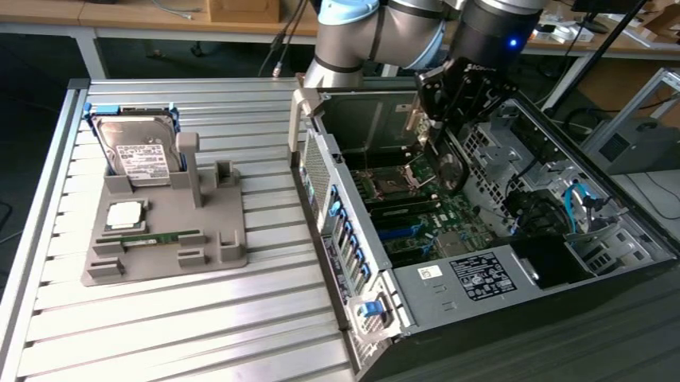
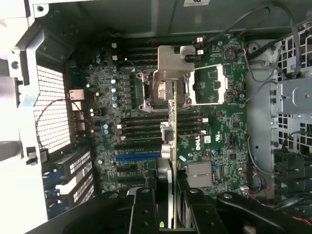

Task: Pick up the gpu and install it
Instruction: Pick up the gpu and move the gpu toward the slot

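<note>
One gpu (image 2: 170, 134) in the end effector (image 2: 169, 183) points lengthwise toward the motherboard (image 2: 222, 141).

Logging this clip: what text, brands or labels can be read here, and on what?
"DELL": printed in white on the motherboard.
Label on the hard drive: too small to read.
Label on the power supply: too small to read.
Sticker on the case wall: blurred.

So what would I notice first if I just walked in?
Probably the big robot arm reaching into the open computer on the exterior view's right. Its hand pinches the gpu edge-on above the motherboard. On the exterior view's left, a hard drive sits propped in a grey holder.
</note>
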